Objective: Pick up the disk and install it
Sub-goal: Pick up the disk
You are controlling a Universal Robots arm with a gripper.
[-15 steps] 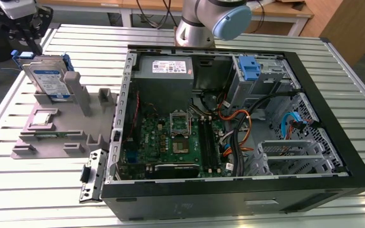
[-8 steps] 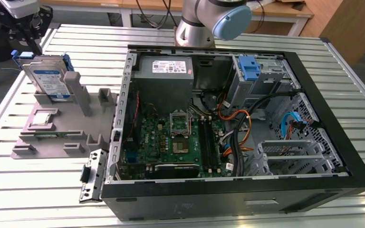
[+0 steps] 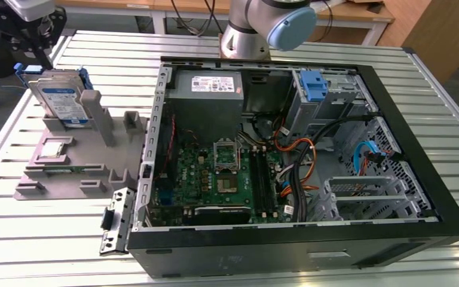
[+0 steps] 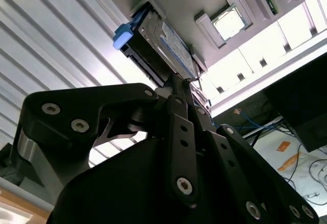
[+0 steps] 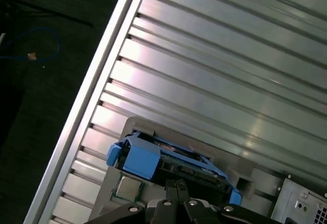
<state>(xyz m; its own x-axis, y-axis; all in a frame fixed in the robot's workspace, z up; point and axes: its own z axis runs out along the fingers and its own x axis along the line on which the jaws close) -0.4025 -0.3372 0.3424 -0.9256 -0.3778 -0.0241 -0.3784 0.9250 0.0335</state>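
Silver disk [image 3: 62, 98] stands on edge in a grey holder [image 3: 78, 158], at the exterior view's left of the open computer case [image 3: 421, 179]; the gripper [image 3: 40, 55] hangs just above it. Second wrist view: gripper [image 4: 180, 83] closed, empty, beside the disk [image 4: 163, 40]. First wrist view: closed gripper [image 5: 176, 185] over the disk [image 5: 153, 163]

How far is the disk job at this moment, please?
Done: nothing visible yet. The disk stands upright in the grey holder on the table, outside the computer case. In hand: the gripper hovers close above the disk. Left: lifting the disk and installing it in the case.
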